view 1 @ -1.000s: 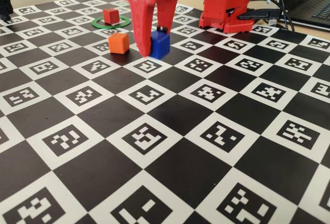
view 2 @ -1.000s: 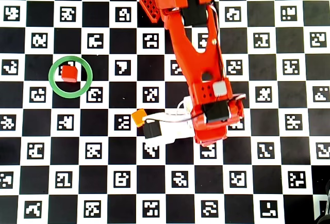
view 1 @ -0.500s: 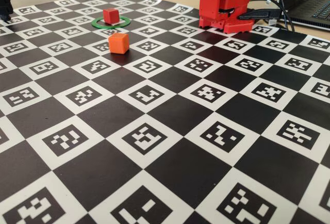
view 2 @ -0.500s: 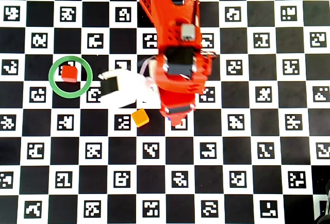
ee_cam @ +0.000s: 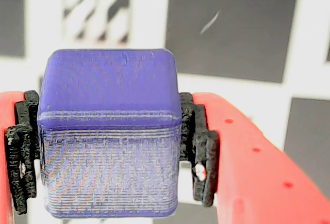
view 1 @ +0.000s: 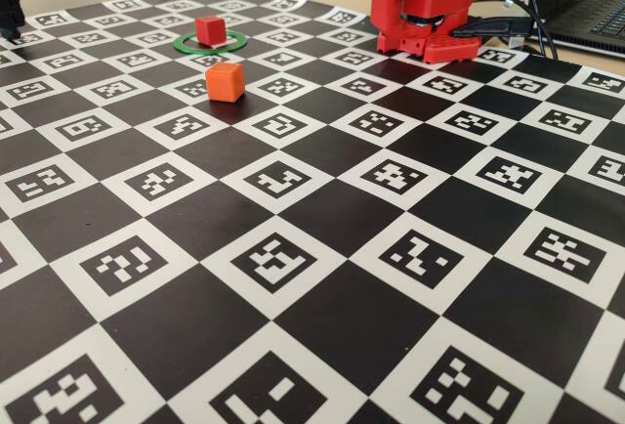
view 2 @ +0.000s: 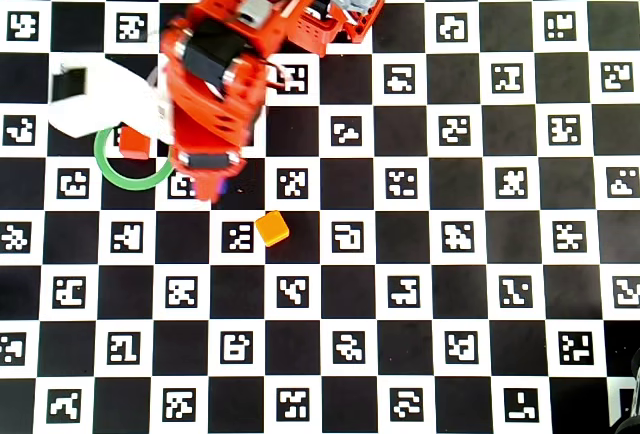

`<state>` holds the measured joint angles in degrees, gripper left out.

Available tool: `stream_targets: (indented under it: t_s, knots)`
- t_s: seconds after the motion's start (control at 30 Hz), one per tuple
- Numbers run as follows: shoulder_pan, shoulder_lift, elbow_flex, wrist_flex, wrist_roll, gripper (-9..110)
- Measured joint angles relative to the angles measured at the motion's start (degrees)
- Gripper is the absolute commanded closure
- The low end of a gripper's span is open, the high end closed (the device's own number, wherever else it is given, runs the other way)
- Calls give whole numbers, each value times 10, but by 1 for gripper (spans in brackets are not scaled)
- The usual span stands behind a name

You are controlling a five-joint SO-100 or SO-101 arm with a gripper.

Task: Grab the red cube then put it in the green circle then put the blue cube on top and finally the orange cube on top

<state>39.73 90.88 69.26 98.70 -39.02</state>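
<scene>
ring (view 2: 126, 178): upper half hidden under arm, overhead view
red cube (view 2: 133, 142): partly covered
blue cube (ee_cam: 110, 136): fully in frame, wrist view

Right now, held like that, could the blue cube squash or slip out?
Probably neither. The blue cube keeps crisp square edges between the black pads, so it looks stiff. Its ridged, matte sides likely give grip. Flat faces suggest it won't roll once set down.
</scene>
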Motion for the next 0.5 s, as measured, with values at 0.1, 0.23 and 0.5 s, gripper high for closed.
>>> stream_targets:
  t_s: [0.1,0.23,0.5]
  knots:
    - [36,-34,0,-9,-24,95]
    - [71,-69,0,-27,-44,95]
    - [111,-120,-6,-47,-74,95]
